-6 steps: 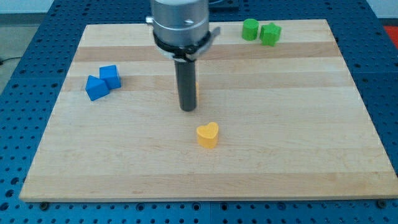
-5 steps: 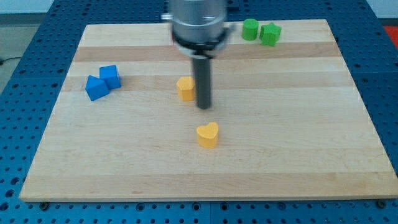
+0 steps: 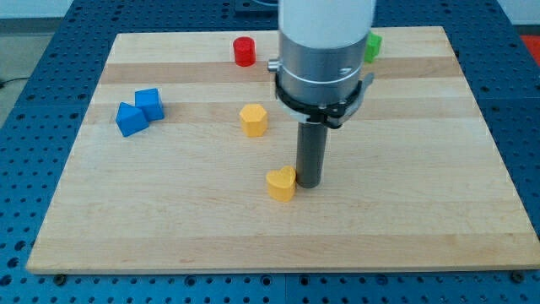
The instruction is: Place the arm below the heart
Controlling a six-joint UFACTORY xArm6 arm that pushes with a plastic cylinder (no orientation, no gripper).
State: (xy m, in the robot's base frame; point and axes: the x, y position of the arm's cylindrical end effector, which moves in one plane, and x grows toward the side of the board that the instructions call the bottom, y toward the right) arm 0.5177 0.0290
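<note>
The wooden tabletop lay wide and mostly bare toward the view's bottom. My arm's pale housing had swung from above the view's centre-left across to the right and down the view, and in doing so it uncovered a red cylinder near the view's top and hid all but a sliver of the green blocks. My tool was only a plain rod, with nothing to release or clench, so it grasped nothing. Two blue blocks sat touching each other at the view's left, untouched. The yellow hexagonal block stood clear of me, up and to the left. The yellow heart sat where it had been, just below the tabletop's middle. My tip had come to the heart's right side, just beside it and possibly touching (the gap was too small to tell). I judged the task unfinished: I was level with the heart rather than below it, and needed to curl round toward the view's bottom without nudging it.
</note>
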